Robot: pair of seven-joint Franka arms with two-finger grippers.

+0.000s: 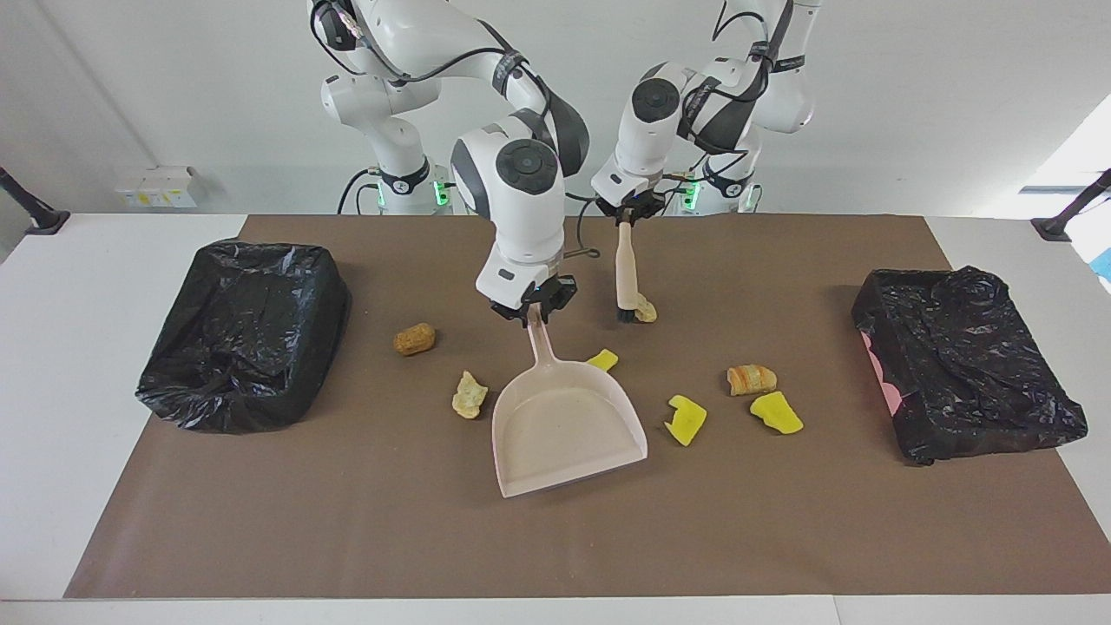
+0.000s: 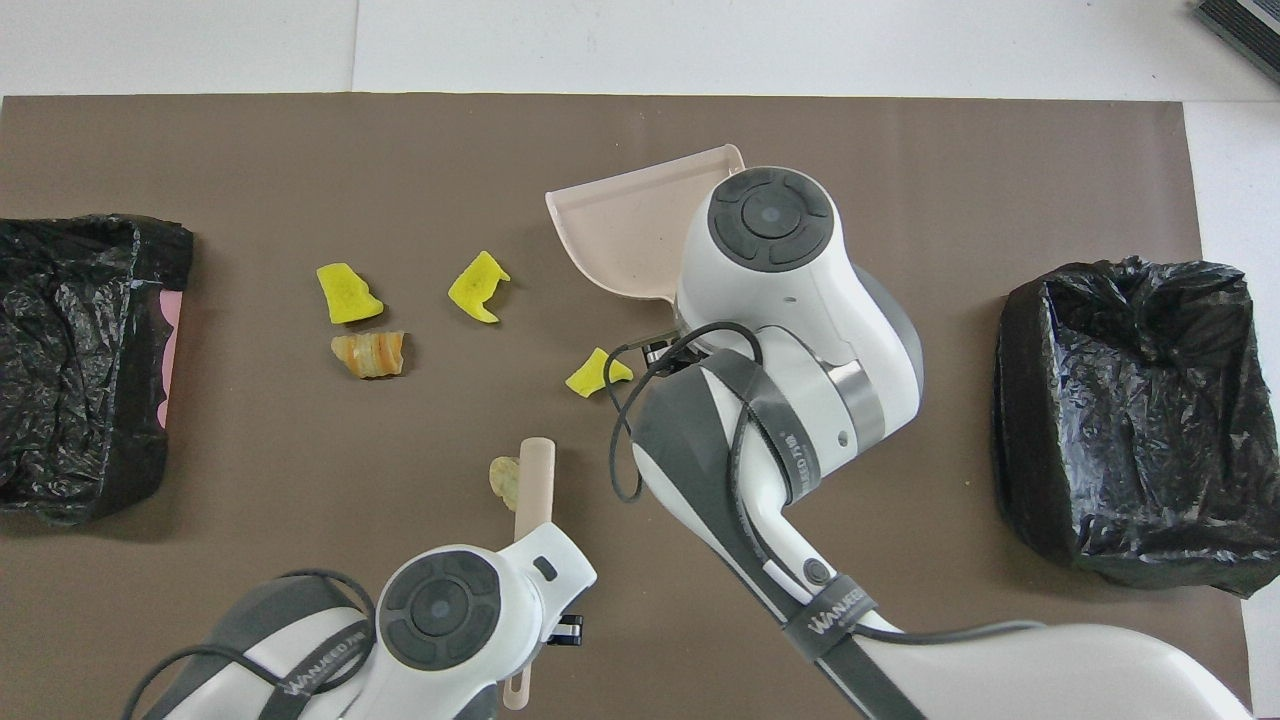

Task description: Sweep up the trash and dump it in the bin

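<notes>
My right gripper (image 1: 534, 311) is shut on the handle of the beige dustpan (image 1: 564, 425), whose mouth is held above the mat and faces away from the robots. My left gripper (image 1: 627, 219) is shut on the beige brush (image 1: 626, 278), which points down with its black bristles against a tan lump (image 1: 645, 308). Several trash scraps lie around the pan: a yellow chunk (image 1: 602, 359) beside its handle, another yellow chunk (image 1: 686, 419), a bread lump (image 1: 751, 379) and a third yellow chunk (image 1: 777, 412) toward the left arm's end, and a pale lump (image 1: 470, 395) and a brown lump (image 1: 414, 338) toward the right arm's end.
A bin lined with a black bag (image 1: 247, 334) stands at the right arm's end of the brown mat (image 1: 347, 521). A second black-bagged bin (image 1: 963, 365) stands at the left arm's end. In the overhead view the right arm (image 2: 790, 400) hides the two scraps beside the pan.
</notes>
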